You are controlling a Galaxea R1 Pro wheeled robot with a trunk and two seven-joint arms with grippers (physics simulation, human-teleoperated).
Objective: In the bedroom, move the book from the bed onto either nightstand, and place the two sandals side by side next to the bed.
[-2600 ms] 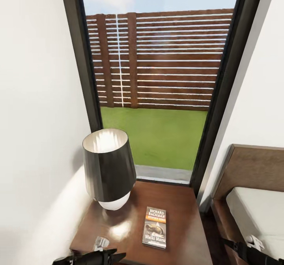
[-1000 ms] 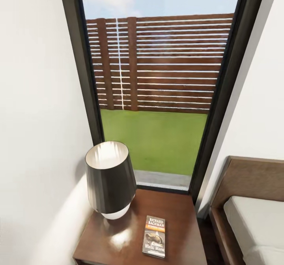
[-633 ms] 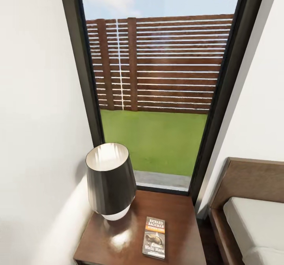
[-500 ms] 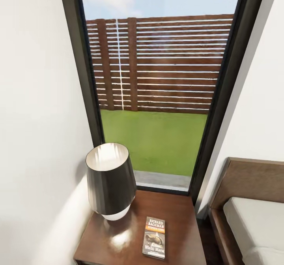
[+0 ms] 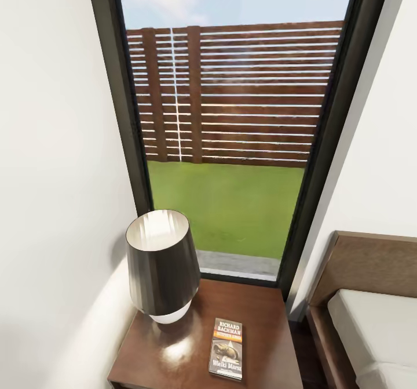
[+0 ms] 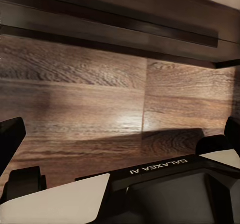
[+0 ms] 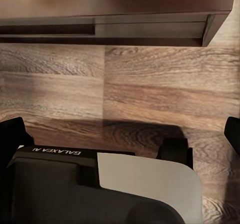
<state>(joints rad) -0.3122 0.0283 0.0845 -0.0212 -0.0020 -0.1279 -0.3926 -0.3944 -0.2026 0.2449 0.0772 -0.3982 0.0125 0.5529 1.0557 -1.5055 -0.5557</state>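
Both arms are hanging low, wrists pointed down. Left gripper [image 6: 120,134] has its fingers [image 6: 10,136] spread wide with nothing between them. Right gripper [image 7: 120,134] is the same deal, fingers [image 7: 11,134] apart and empty.

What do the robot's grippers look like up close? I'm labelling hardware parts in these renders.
The left gripper has black fingers at each side of the left wrist view, over a black housing with pale grey panels and white "GALAXEA AI" lettering. The right gripper looks alike: black fingers, a dark body, one rounded pale grey plate and the same lettering. No cables are visible.
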